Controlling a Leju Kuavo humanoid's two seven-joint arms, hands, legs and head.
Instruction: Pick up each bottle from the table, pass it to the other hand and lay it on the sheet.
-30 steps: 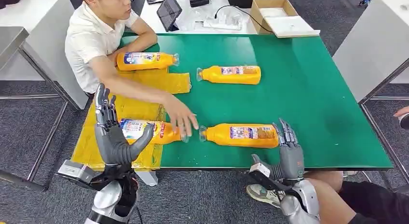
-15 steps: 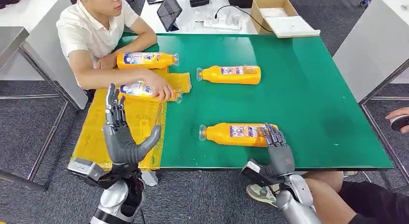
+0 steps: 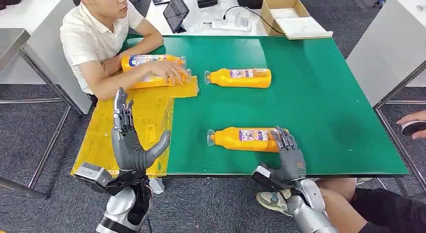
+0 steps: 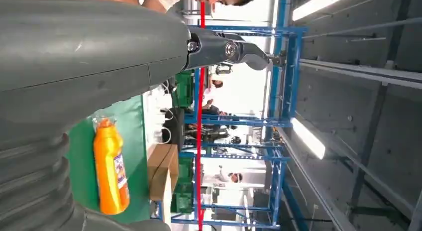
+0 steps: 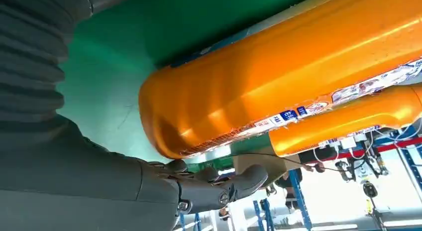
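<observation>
Orange bottle (image 3: 248,139) base hidden behind right hand (image 3: 290,160) fingers (image 3: 282,138)

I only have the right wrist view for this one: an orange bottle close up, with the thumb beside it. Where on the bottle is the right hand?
Observer: In the head view, the right hand has its fingers over the base end of the near bottle. That bottle lies flat on the green table.
Operator: And the left hand?
Observer: The left hand is upright with its fingers spread, above the yellow sheet. It holds nothing.
Operator: Is anyone near the sheet?
Observer: Yes. A person's hand lies on the nearer of the two bottles at the sheet's far end.
</observation>
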